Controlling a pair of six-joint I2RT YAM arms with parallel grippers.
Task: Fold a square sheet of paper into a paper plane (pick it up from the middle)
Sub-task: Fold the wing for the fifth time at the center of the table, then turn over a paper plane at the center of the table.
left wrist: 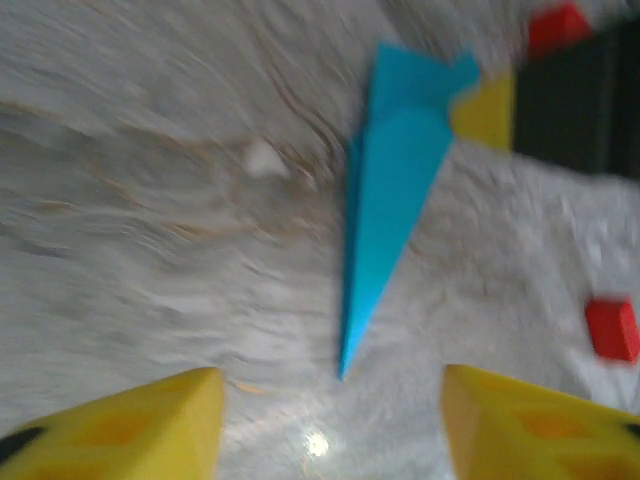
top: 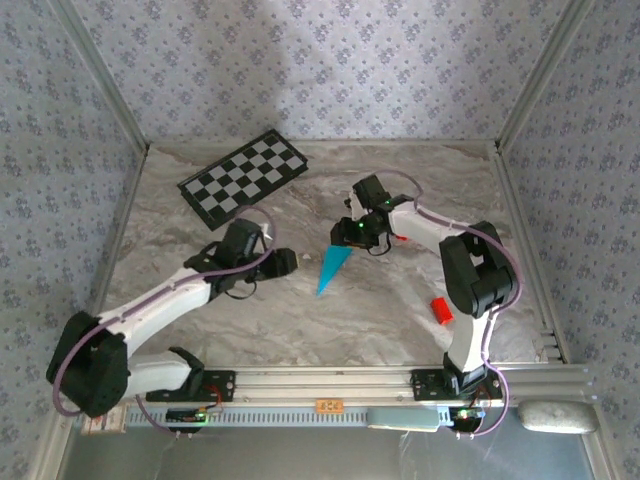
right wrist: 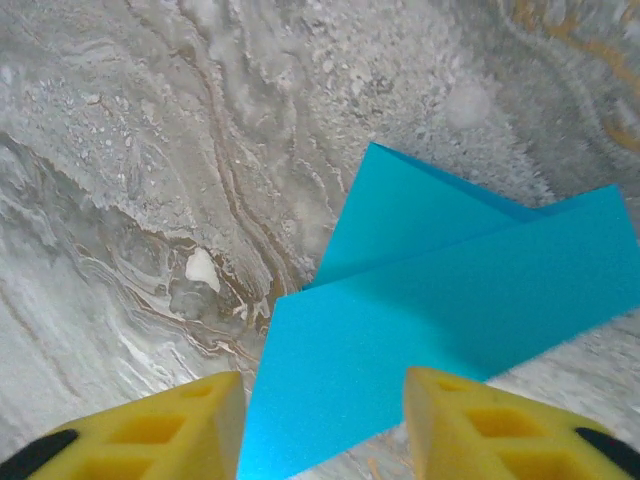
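The paper plane (top: 333,270) is a slim cyan dart lying flat on the marble table, its nose pointing toward the near edge. In the left wrist view the paper plane (left wrist: 385,200) points its nose at my left gripper (left wrist: 330,420), which stands open a short way off the tip with nothing between its yellow fingers. In the top view my left gripper (top: 288,262) sits just left of the plane. My right gripper (top: 350,235) hovers open over the wide tail end. The right wrist view has the plane's tail (right wrist: 430,300) spread flat beneath my right gripper (right wrist: 325,420).
A black-and-white checkered board (top: 243,176) lies at the back left. One small red block (top: 441,311) rests near the right arm's base. Another red block (top: 399,238) sits behind the right wrist. Metal frame rails border the table.
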